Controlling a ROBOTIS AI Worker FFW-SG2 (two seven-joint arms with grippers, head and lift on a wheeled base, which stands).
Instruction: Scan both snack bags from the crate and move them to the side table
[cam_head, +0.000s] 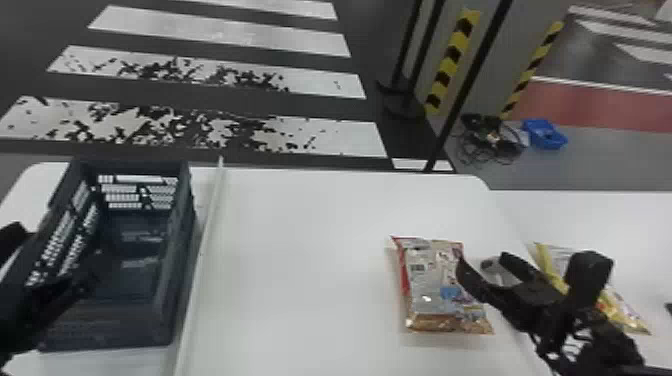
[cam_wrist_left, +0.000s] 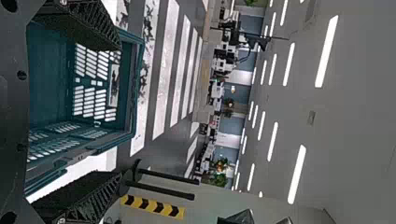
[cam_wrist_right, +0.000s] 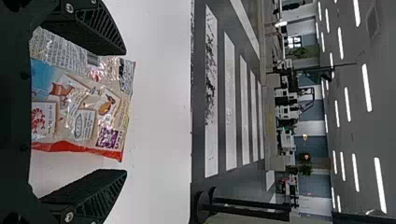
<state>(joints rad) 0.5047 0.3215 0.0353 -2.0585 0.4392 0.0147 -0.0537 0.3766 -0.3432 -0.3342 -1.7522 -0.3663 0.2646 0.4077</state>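
The dark crate (cam_head: 167, 280) stands at the left of the white table, with no bag visible in it. My left gripper (cam_head: 57, 255) is over its near left part; in the left wrist view the left gripper (cam_wrist_left: 120, 111) is open, the crate (cam_wrist_left: 51, 74) beyond its fingers. One snack bag (cam_head: 430, 285), red-edged, lies flat on the white table. My right gripper (cam_head: 481, 260) is at its right side, open; in the right wrist view the bag (cam_wrist_right: 84, 112) shows between the spread fingers of the right gripper (cam_wrist_right: 125, 112), not clamped. A yellow-edged snack bag (cam_head: 622, 307) lies farther right, partly behind the right arm.
A pale strip (cam_head: 200, 260) runs along the table beside the crate. The side table (cam_head: 635, 220) adjoins on the right. A small grey-white object (cam_head: 500, 275) shows between the right gripper's fingers in the head view. Black poles (cam_head: 465, 90) stand behind the table.
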